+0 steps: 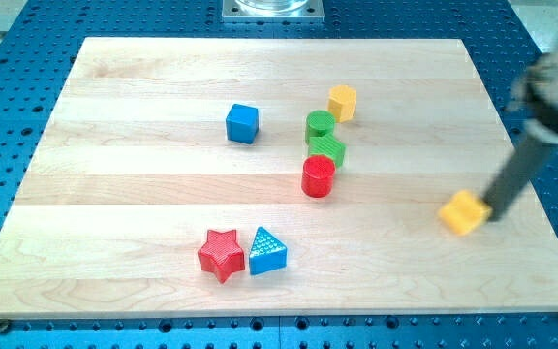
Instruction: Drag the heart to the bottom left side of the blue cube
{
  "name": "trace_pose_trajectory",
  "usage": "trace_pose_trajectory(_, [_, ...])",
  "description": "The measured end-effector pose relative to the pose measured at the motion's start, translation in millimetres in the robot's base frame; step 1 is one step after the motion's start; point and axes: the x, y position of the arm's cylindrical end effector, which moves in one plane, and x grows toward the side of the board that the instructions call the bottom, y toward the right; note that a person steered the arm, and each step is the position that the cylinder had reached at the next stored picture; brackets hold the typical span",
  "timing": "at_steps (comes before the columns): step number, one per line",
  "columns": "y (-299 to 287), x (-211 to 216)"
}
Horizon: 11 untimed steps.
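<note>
- Though too blurred for its shape to be sure, judged to be the heart: small yellow plastic block (463,212), near the view's right edge of the pale wooden board (114,194), well apart from the small blue plastic cube (242,123).
- Touching its right side: my tip (487,211), a bare dark rod with no jaws to open or close.
- Best pushed leftward, passing between the red plastic cylinder (318,177) and the blue plastic triangle (267,252).
- Worth re-centring behind the block whenever it swerves; stop just below-left of the cube.
</note>
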Motion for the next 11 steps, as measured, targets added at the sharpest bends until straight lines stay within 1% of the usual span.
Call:
trace_pose_trajectory(1, [-102,24])
trace_pose_trajectory(2, [-40,25])
trace_pose_trajectory(4, [-171,72])
trace_pose_trajectory(5, [-239,59])
trace_pose_trajectory(6, [-251,30])
trace_pose_trajectory(7, [-237,5])
trace_pose_trajectory(8, [-247,-33])
trace_pose_trajectory(9, [-248,-54])
trace_pose_trajectory(10, [-279,-70])
trace_pose_trajectory(11, [-276,-100])
